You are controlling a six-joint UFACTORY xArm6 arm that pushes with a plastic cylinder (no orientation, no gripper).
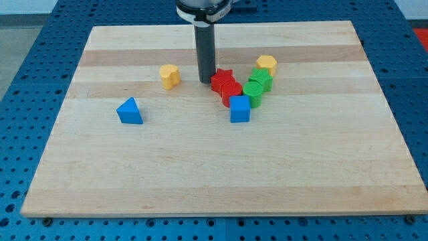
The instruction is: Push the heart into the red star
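Observation:
The yellow heart lies on the wooden board, left of centre near the view's top. The red star sits to its right, at the top left of a cluster of blocks. My tip stands between the two, just left of the red star and almost touching it, about fifty pixels right of the heart.
The cluster also holds a second red block, a blue cube, two green blocks and a yellow hexagon. A blue triangle lies alone at the left.

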